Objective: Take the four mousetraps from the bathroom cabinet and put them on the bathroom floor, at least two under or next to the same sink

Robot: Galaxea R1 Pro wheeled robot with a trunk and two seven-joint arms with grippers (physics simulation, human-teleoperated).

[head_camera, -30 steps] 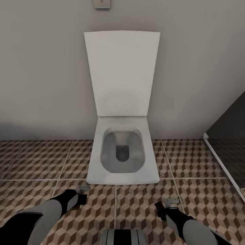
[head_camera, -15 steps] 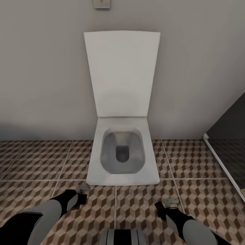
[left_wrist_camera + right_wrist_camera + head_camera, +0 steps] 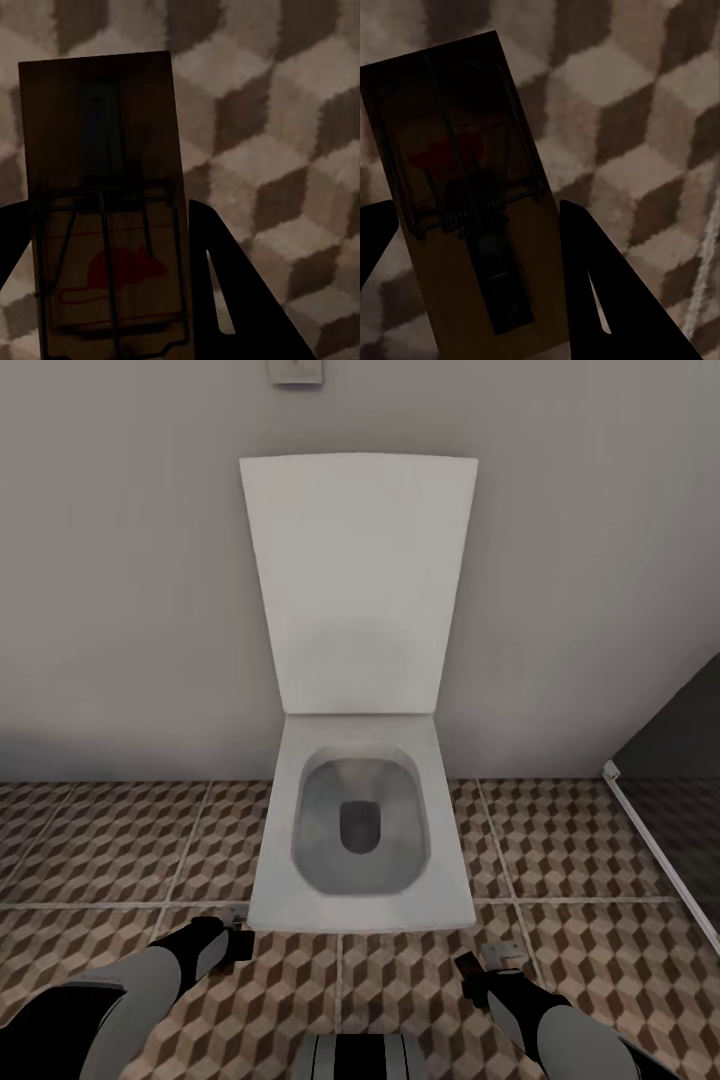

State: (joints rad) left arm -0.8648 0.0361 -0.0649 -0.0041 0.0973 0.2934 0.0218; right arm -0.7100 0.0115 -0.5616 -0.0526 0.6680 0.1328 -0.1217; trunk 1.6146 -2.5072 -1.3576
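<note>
Head camera: high, looking forward and steeply down at the toilet (image 3: 358, 830) against the wall. Both wrist cameras: very close, facing down along their fingers onto the bathroom floor (image 3: 590, 840). All three views share that tiled floor.

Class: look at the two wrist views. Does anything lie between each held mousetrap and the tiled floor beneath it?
Nothing visible does. The left gripper holds one mousetrap and the right gripper holds another mousetrap, each over bare patterned floor. The toilet stands ahead, not below them.
</note>
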